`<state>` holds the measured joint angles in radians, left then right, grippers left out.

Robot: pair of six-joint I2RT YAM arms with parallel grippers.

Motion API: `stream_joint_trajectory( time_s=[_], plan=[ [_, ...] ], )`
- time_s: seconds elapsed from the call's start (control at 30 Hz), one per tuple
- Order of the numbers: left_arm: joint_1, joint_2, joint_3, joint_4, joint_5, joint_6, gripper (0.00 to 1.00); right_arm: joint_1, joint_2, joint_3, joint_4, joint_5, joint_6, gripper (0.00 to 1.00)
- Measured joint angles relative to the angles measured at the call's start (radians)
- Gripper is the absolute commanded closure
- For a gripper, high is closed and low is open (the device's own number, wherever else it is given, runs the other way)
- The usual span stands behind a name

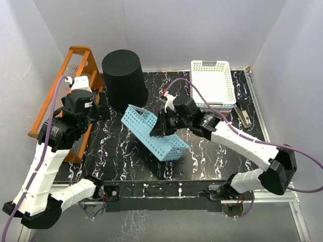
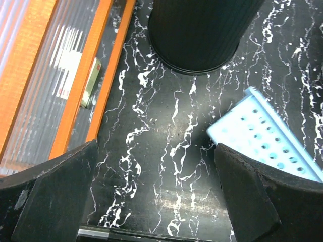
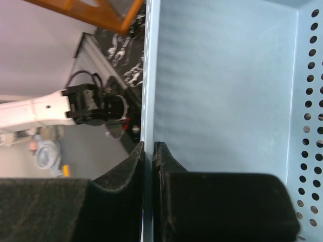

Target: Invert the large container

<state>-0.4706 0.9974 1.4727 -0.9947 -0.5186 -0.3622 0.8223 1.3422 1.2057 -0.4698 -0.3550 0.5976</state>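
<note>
My left tool hangs spread and empty. The large container stands at its 12 o'clock, toward 11 on the worktop. My right tool pinches the tilted blue basket by its wall. The container's tapered, ribbed sides may slip from a later grip and topple it onto the basket.

Matt, finely ribbed black plastic bin — glossy white-veined black table — smooth perforated blue plastic basket

Black padded right gripper pinched tight on the thin wall of a pale blue perforated plastic basket, orange-framed rack upper left
</note>
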Motion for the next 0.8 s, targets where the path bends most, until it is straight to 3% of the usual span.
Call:
stream_joint_trajectory(
  time_s=[0.23, 0.47, 0.8],
  plan=[
    [0.0, -0.005, 0.003, 0.022, 0.051, 0.013, 0.01, 0.006, -0.001, -0.091, 0.234, -0.169, 0.167, 1.0],
    [0.0, 0.019, 0.006, 0.039, 0.09, 0.014, 0.01, 0.007, 0.05, -0.208, 0.632, -0.319, 0.425, 1.0],
    [0.0, 0.028, 0.005, 0.066, 0.142, 0.014, 0.01, -0.008, 0.217, -0.439, 1.176, -0.418, 0.832, 1.0]
  ],
)
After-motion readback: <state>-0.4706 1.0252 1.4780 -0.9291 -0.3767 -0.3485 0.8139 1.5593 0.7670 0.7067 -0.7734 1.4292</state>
